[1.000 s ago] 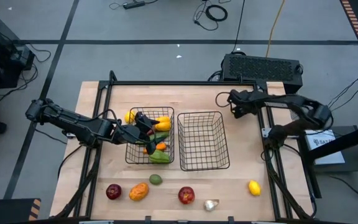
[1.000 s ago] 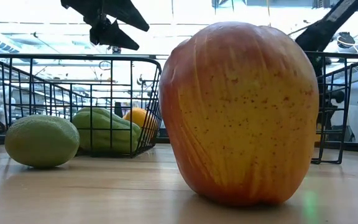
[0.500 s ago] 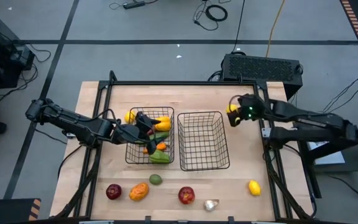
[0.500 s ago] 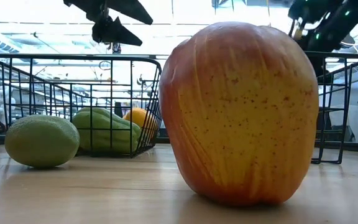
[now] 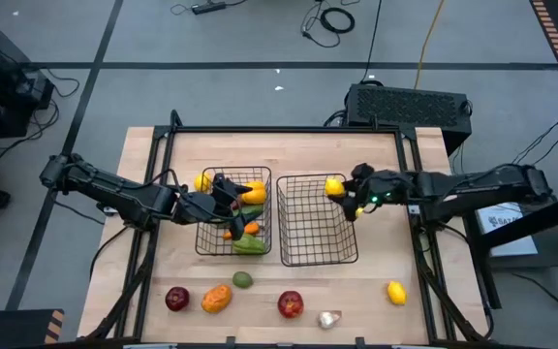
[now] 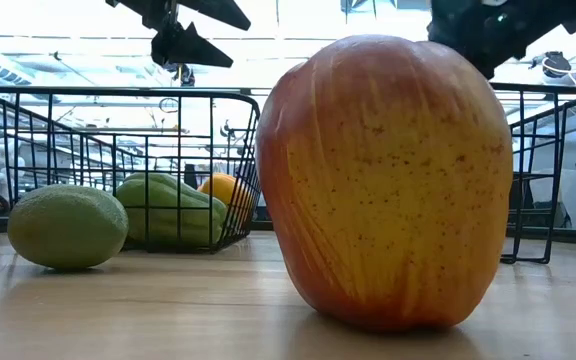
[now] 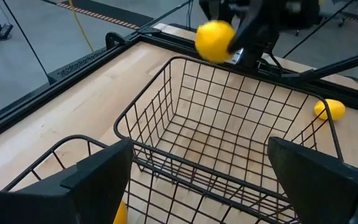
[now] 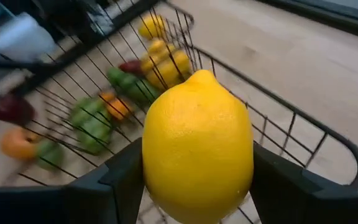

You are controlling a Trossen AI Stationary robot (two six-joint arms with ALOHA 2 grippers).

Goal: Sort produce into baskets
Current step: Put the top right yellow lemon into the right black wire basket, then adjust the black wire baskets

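My right gripper [image 5: 341, 191] is shut on a yellow lemon [image 8: 197, 146] above the far right corner of the right basket [image 5: 318, 219], which is a black wire basket with nothing in it. The left wrist view shows the same lemon [image 7: 214, 42] over that basket's far rim. My left gripper [image 5: 232, 196] hangs open over the left basket [image 5: 233, 233], touching nothing. That basket holds yellow, green and orange peppers on its floor. My right gripper pinches the lemon between its two fingers [image 8: 120, 180], one on each of the lemon's opposite sides [image 8: 154, 168]. The fingers come from the table's right side, slanting down. The lemon is lifted clear, above the right basket's rim.
Along the near edge lie a red apple [image 5: 176, 299], an orange pepper [image 5: 217, 298], a green fruit [image 5: 243, 280], a second red apple [image 5: 290, 304], a garlic bulb [image 5: 328, 318] and a lemon [image 5: 396, 292]. A yellow piece [image 5: 202, 181] lies at the left basket's far left corner.
My right gripper has swung from the table's far right part toward the left and near edges and risen. It has carried the lemon over the right basket's far right corner. It has also tipped up from pointing steeply down.
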